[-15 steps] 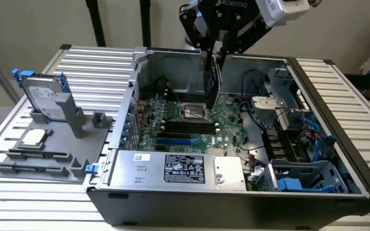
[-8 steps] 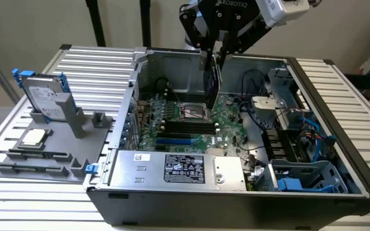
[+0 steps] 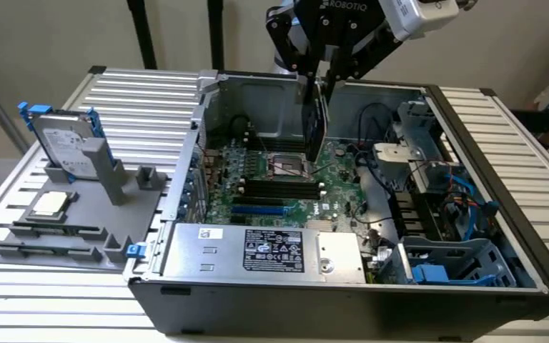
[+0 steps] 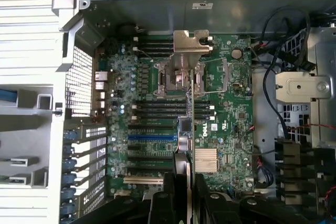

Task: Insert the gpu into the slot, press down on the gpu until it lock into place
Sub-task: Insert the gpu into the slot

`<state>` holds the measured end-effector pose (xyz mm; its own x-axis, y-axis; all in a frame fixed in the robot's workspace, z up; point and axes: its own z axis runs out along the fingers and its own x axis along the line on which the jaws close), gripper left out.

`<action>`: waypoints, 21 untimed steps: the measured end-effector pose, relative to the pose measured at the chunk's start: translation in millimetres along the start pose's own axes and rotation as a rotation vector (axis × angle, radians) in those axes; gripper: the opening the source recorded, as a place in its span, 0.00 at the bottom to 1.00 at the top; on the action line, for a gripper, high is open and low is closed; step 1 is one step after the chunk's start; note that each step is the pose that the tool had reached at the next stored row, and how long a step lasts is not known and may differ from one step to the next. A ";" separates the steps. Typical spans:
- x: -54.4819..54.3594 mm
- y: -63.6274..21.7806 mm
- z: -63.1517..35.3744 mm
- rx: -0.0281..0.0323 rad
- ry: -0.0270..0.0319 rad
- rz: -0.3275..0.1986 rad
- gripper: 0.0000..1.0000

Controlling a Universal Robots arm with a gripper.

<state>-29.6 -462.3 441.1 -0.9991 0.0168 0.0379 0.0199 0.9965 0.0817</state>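
Note:
My gripper point(image 3: 319, 74) hangs over the open computer case and is shut on the gpu point(image 3: 314, 121), a flat black card held on edge and pointing down toward the motherboard. In the wrist view the gripper point(image 4: 190, 195) clamps the gpu point(image 4: 192, 121), which appears edge-on as a thin pale grey line ending in its metal bracket point(image 4: 191, 43). The bright-blue slot point(image 3: 258, 211) lies on the motherboard, nearer the front of the case than the card. In the wrist view the slot point(image 4: 152, 137) sits beside the card's edge, apart from it. The card is above the board, touching nothing.
A silver labelled power-supply box point(image 3: 265, 250) fills the case front. Black memory strips point(image 3: 274, 187) and the CPU socket point(image 4: 181, 74) lie near the slot. Cables and a blue drive cage point(image 3: 446, 261) crowd the exterior view's right. A grey fixture with a hard drive point(image 3: 69, 143) stands outside.

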 end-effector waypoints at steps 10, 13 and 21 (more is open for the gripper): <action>0.0 0.4 0.0 0.0052 0.0112 -0.136 0.26; 0.0 0.4 0.0 0.0069 0.0151 -0.184 0.26; 0.0 0.4 0.0 0.0115 0.0258 -0.315 0.26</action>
<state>-29.6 -461.9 441.1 -0.9548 -0.2948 0.0378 -0.2910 0.9532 0.0822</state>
